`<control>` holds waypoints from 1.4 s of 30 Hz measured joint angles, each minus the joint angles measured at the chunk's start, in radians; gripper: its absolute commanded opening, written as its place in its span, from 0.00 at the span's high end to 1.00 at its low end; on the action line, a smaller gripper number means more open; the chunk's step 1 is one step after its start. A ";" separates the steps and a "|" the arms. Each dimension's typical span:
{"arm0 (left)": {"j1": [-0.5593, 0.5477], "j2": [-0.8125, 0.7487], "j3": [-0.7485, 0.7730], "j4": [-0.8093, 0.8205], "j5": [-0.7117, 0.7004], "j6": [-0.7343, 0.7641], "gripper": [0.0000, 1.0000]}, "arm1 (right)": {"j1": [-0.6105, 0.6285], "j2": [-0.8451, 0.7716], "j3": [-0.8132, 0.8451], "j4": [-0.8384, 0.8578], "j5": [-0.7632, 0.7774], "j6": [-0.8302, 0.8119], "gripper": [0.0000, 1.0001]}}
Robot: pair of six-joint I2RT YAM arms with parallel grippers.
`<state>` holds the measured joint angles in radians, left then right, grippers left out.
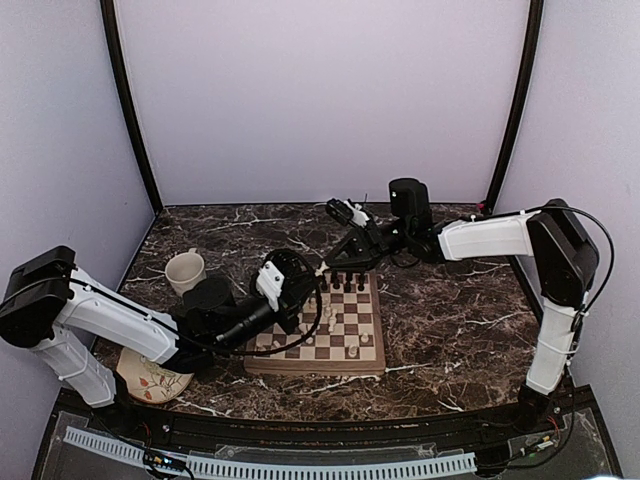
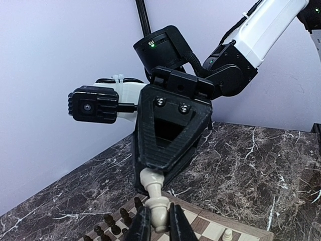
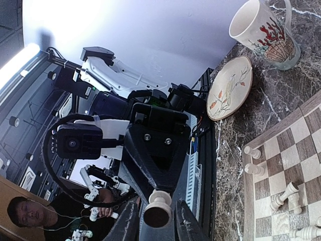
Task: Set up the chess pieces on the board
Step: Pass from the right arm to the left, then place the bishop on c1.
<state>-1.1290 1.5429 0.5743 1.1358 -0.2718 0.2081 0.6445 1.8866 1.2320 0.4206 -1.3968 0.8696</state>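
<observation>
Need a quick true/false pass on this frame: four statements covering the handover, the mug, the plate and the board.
1. A cream piece sits between the fingers of both the left gripper and the right gripper. True.
2. The mug lies tipped over. False: it stands upright on the table.
3. Dark pieces stand along the far edge of the board. True.
4. The plate rests on the board. False: it lies on the table, off the board.
</observation>
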 measured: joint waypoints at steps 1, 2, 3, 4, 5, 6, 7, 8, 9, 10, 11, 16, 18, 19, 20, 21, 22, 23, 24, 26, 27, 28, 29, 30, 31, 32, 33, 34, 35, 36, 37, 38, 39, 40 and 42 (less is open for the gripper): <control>0.000 0.000 0.000 -0.001 -0.004 -0.001 0.91 | -0.002 0.000 -0.002 0.002 -0.001 0.000 0.62; 0.000 0.000 0.000 -0.004 -0.007 -0.003 0.91 | -0.002 -0.001 -0.005 0.003 -0.002 -0.002 0.58; 0.000 -0.002 0.000 -0.009 -0.010 -0.003 0.91 | -0.004 -0.003 -0.008 0.000 -0.003 -0.002 0.54; 0.000 -0.007 0.000 -0.021 -0.011 -0.004 0.91 | -0.007 -0.008 -0.011 -0.006 -0.002 -0.010 0.51; 0.000 -0.022 0.003 -0.058 -0.011 -0.006 0.91 | -0.013 -0.015 -0.014 -0.023 -0.002 -0.029 0.48; 0.000 -0.039 0.010 -0.100 -0.011 -0.009 0.91 | -0.022 -0.026 -0.015 -0.053 0.002 -0.060 0.46; 0.000 -0.060 0.020 -0.144 -0.010 -0.011 0.91 | -0.035 -0.037 -0.014 -0.095 0.007 -0.104 0.45; 0.000 -0.092 0.045 -0.223 -0.008 -0.015 0.91 | -0.054 -0.054 -0.008 -0.164 0.019 -0.170 0.45; 0.000 -0.116 0.069 -0.288 -0.006 -0.021 0.91 | -0.077 -0.069 0.005 -0.252 0.039 -0.253 0.45; 0.000 -0.145 0.108 -0.373 -0.001 -0.030 0.91 | -0.106 -0.085 0.027 -0.352 0.073 -0.348 0.45; 0.002 -0.171 0.156 -0.469 0.004 -0.039 0.91 | -0.135 -0.098 0.056 -0.460 0.121 -0.456 0.45; 0.032 -0.223 0.414 -0.945 0.087 -0.127 0.91 | -0.198 -0.216 0.074 -0.737 0.397 -0.833 0.43; 0.055 -0.209 0.504 -1.130 0.127 -0.166 0.91 | -0.192 -0.301 0.020 -0.780 0.486 -0.944 0.40; 0.065 -0.197 0.539 -1.209 0.146 -0.182 0.91 | -0.189 -0.333 -0.003 -0.791 0.512 -0.977 0.40; 0.074 -0.181 0.571 -1.289 0.168 -0.198 0.91 | -0.187 -0.374 -0.036 -0.796 0.546 -1.022 0.40; 0.082 -0.163 0.599 -1.361 0.188 -0.214 0.91 | -0.186 -0.406 -0.064 -0.801 0.574 -1.059 0.40; 0.090 -0.140 0.626 -1.440 0.203 -0.229 0.91 | -0.184 -0.428 -0.087 -0.808 0.600 -1.089 0.40; 0.095 -0.116 0.649 -1.509 0.224 -0.244 0.91 | -0.183 -0.444 -0.108 -0.814 0.630 -1.121 0.40; 0.100 -0.092 0.667 -1.571 0.244 -0.258 0.91 | -0.183 -0.454 -0.122 -0.819 0.655 -1.145 0.39; 0.107 -0.045 0.706 -1.679 0.285 -0.276 0.91 | -0.184 -0.458 -0.140 -0.825 0.691 -1.180 0.39; 0.111 -0.014 0.734 -1.736 0.307 -0.286 0.91 | -0.186 -0.458 -0.147 -0.826 0.708 -1.196 0.39; 0.112 0.016 0.761 -1.785 0.325 -0.293 0.90 | -0.188 -0.458 -0.153 -0.826 0.721 -1.210 0.39; 0.112 0.046 0.790 -1.831 0.342 -0.300 0.90 | -0.188 -0.458 -0.159 -0.826 0.729 -1.223 0.39; 0.113 0.072 0.813 -1.869 0.355 -0.303 0.91 | -0.188 -0.458 -0.163 -0.826 0.740 -1.234 0.39; 0.113 0.100 0.837 -1.907 0.367 -0.306 0.91 | -0.188 -0.458 -0.169 -0.826 0.748 -1.247 0.39; 0.113 0.120 0.852 -1.931 0.373 -0.308 0.91 | -0.188 -0.457 -0.172 -0.826 0.752 -1.255 0.39; 0.113 0.145 0.868 -1.962 0.383 -0.309 0.91 | -0.188 -0.454 -0.174 -0.829 0.759 -1.264 0.39; 0.113 0.162 0.875 -1.983 0.388 -0.310 0.91 | -0.188 -0.449 -0.174 -0.830 0.763 -1.273 0.39; 0.113 0.178 0.882 -2.004 0.392 -0.309 0.91 | -0.188 -0.443 -0.174 -0.831 0.766 -1.280 0.39; 0.113 0.192 0.886 -2.024 0.395 -0.309 0.91 | -0.188 -0.440 -0.174 -0.833 0.768 -1.285 0.39; 0.113 0.207 0.892 -2.051 0.398 -0.309 0.91 | -0.188 -0.436 -0.174 -0.835 0.769 -1.290 0.39; 0.113 0.217 0.897 -2.069 0.402 -0.308 0.91 | -0.188 -0.432 -0.174 -0.838 0.770 -1.297 0.39; 0.113 0.228 0.901 -2.084 0.407 -0.306 0.91 | -0.188 -0.431 -0.174 -0.839 0.770 -1.302 0.39; 0.113 0.237 0.903 -2.095 0.413 -0.306 0.91 | -0.188 -0.431 -0.174 -0.840 0.770 -1.307 0.39; 0.113 0.254 0.912 -2.116 0.423 -0.302 0.91 | -0.188 -0.431 -0.174 -0.840 0.771 -1.314 0.39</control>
<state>-1.0161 1.7966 1.4860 -0.9802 0.1513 -0.0940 0.4568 1.4551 1.0580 -0.4198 -0.6262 -0.4442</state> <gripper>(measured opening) 0.112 0.610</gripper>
